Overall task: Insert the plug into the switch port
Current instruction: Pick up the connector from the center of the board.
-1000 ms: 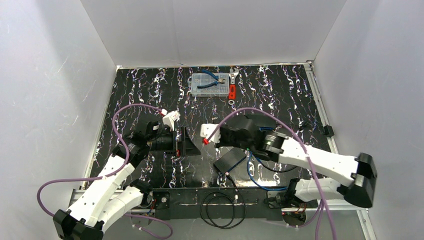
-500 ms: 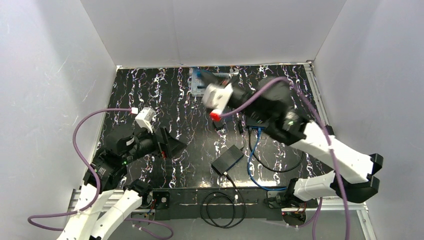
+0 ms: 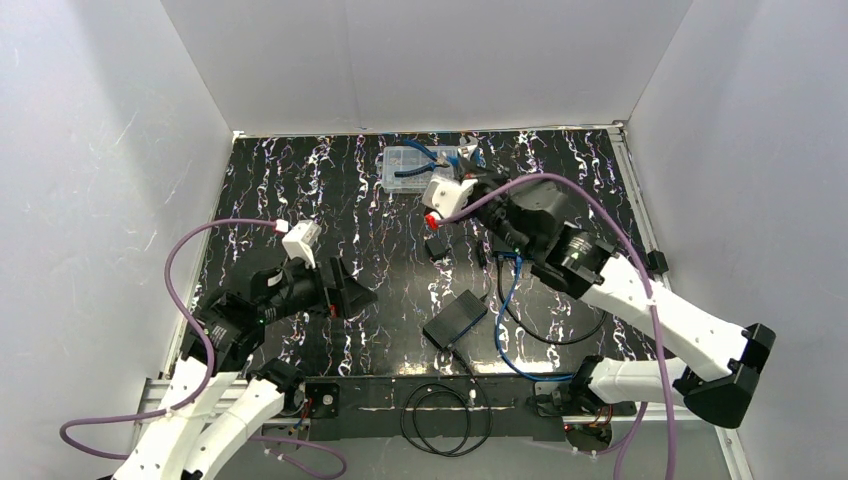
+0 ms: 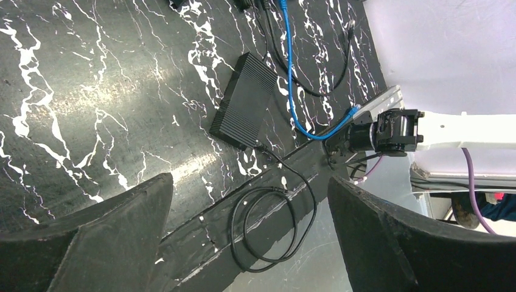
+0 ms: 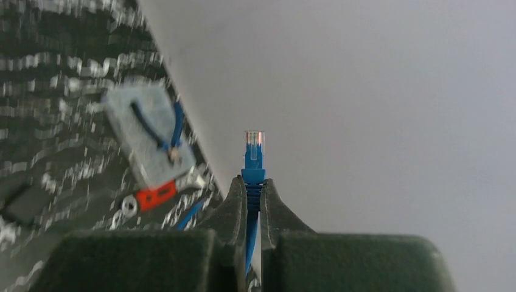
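Gripping the blue cable (image 3: 503,300) behind its plug (image 5: 254,145), the right hand (image 5: 254,182) hangs toward twelve o'clock — the black switch box (image 3: 457,319) lies at three. Left hand (image 4: 248,182) open, empty. Next, likely: lower and align plug.

Right wrist view, left side smears on us: parts box (image 5: 125,140) and red tool (image 5: 155,194) are mere blurs, and the plug (image 5: 254,152) has its cable vanishing between the right fingers (image 5: 234,210). From the top, the black box (image 3: 455,318) is too small for us to find its switch port.
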{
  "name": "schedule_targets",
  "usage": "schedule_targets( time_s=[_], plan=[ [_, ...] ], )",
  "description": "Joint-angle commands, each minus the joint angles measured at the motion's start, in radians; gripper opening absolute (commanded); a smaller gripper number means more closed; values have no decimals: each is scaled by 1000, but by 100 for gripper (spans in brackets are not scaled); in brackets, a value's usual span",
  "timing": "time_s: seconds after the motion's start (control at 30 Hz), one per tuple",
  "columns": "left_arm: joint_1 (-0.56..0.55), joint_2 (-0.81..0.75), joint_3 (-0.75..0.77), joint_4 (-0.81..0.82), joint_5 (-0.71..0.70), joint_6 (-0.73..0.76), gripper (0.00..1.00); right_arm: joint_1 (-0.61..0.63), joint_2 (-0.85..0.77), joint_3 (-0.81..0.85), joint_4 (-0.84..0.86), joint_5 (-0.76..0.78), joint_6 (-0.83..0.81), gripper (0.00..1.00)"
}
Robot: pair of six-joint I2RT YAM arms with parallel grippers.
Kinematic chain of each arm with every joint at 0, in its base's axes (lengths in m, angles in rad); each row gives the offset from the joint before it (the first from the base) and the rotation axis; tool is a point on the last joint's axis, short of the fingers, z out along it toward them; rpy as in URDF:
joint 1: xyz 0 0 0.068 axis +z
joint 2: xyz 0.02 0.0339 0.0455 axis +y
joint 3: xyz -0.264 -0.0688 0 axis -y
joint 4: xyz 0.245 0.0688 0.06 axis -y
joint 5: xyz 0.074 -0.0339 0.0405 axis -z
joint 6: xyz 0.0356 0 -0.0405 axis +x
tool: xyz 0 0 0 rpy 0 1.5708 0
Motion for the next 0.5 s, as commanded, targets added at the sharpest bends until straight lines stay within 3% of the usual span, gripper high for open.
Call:
schedule_targets(
  time_s=[0.0,0.27,0.47],
  plan=[
    [5,26,-6,15,46,23,98,-14,-148,-52,27,207,10,1],
    [5,95,-97,137,100,-32,98,-14,-272,-85,-316,361,177,1],
    [5,184,-162,234,123,-85,98,-14,-297,-177,-576,200,465,1]
  ],
)
